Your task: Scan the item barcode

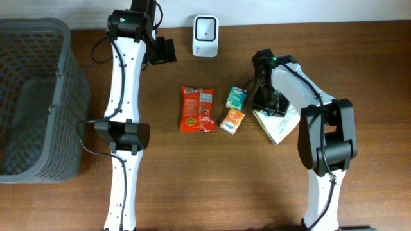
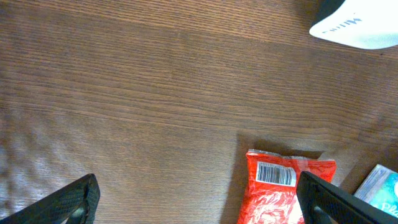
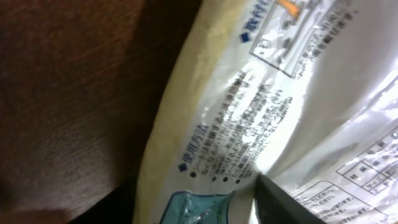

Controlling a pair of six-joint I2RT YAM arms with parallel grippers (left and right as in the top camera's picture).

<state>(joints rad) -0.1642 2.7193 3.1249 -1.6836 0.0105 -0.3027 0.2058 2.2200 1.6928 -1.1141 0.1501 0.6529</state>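
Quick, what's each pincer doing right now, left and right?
Left pincer: open, holding nothing.
Right pincer: low at the white packet; open or closed cannot be told.

Non-task stuff: grey mesh basket (image 1: pixel 38 96) sits just to the left of the left gripper (image 1: pixel 168 51), close to it. Red snack packet (image 1: pixel 198 109) lies flat between the two grippers, barcode side up, touching neither. Teal packet (image 1: pixel 236 97) is near the right gripper (image 1: pixel 271 104), on its left. Orange packet (image 1: pixel 232 120) is just beside the teal one, nearer the front edge. Surface (image 1: pixel 359 58) is dark wood grain.
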